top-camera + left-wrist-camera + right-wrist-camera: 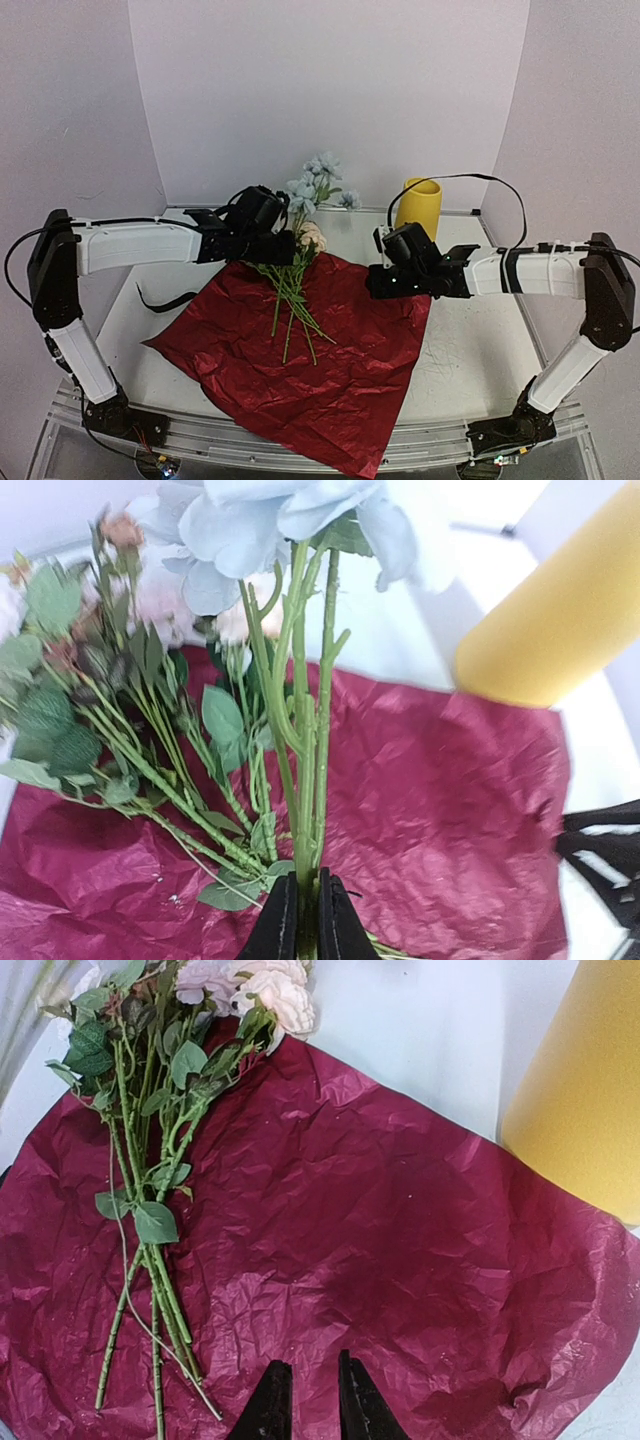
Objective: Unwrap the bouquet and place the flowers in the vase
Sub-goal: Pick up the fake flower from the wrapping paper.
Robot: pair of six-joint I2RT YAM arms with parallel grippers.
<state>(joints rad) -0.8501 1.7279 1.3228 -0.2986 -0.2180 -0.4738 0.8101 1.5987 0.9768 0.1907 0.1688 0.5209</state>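
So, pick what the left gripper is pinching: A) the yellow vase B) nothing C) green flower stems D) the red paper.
C: the left gripper is closed on the green stems of the blue flowers, above the red paper.

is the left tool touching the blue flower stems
Touching. The left wrist view shows the left tool closed on the blue flower stems, which run down between its two sides with no gap showing.

2 white arms [130,245], black joints [55,270], black jaws, black cables [497,181].
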